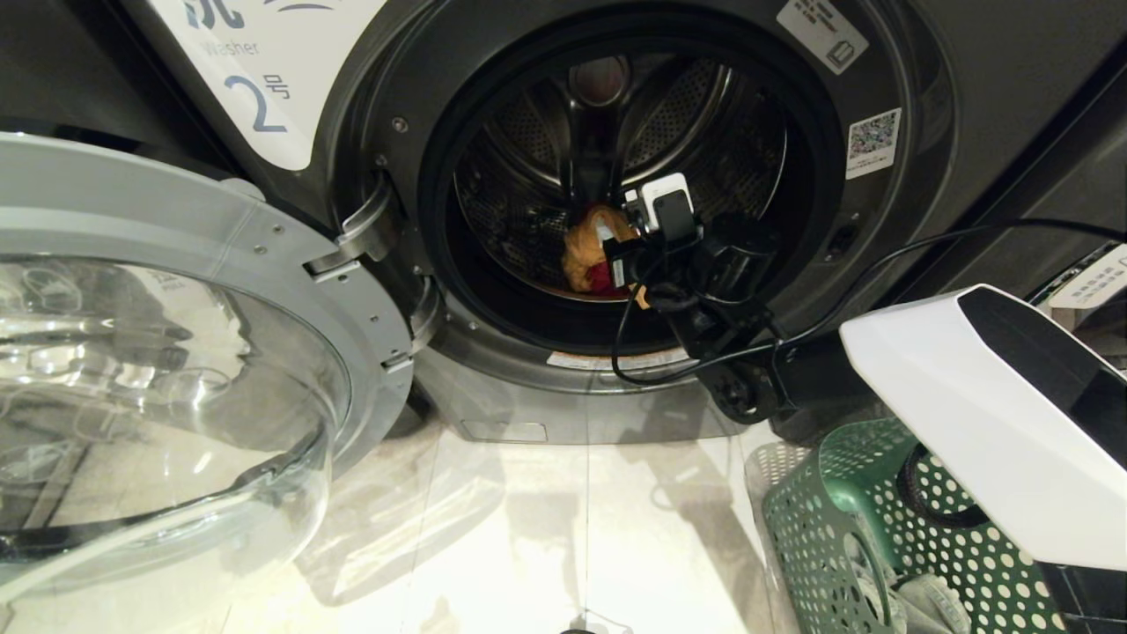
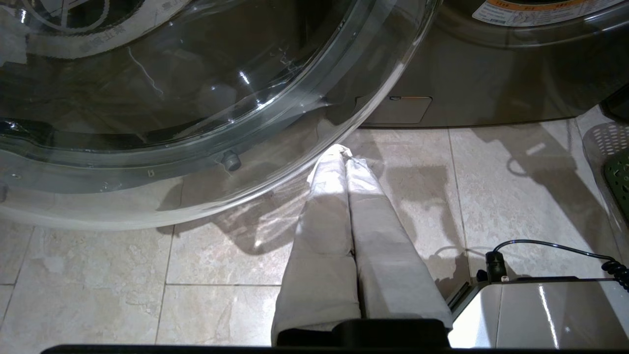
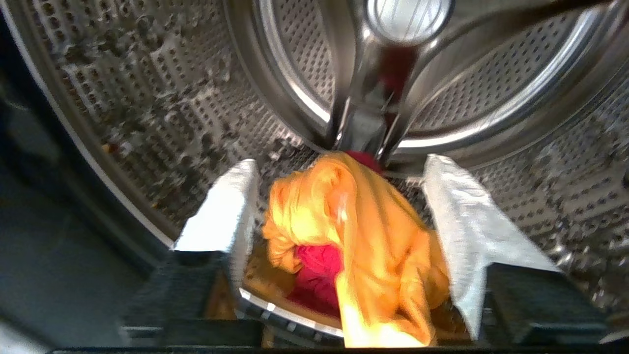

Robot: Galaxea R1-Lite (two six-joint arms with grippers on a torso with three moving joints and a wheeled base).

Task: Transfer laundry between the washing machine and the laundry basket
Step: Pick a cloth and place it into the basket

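The washing machine [image 1: 924,176], marked 2, stands with its round glass door [image 1: 176,352] swung wide to the left. My right gripper [image 1: 616,255] reaches into the drum [image 3: 147,113] and is open, its cloth-covered fingers [image 3: 226,216] spread wide. A yellow-orange garment [image 3: 378,236] hangs loosely between them, over a pink-red one [image 3: 317,265] on the drum floor. Both pieces show in the head view, the orange one [image 1: 583,251] uppermost. The dark green laundry basket [image 1: 845,519] stands on the floor at the lower right. My left gripper [image 2: 344,152] is shut and empty, above the tiles beside the door.
Grey-green clothes [image 1: 924,599] lie in the basket's bottom. The open door's glass bowl [image 2: 196,98] bulges out low over the tiled floor [image 1: 546,528] on the left. A black cable [image 1: 924,242] runs from my right arm across the machine's front. My white arm cover [image 1: 986,423] overhangs the basket.
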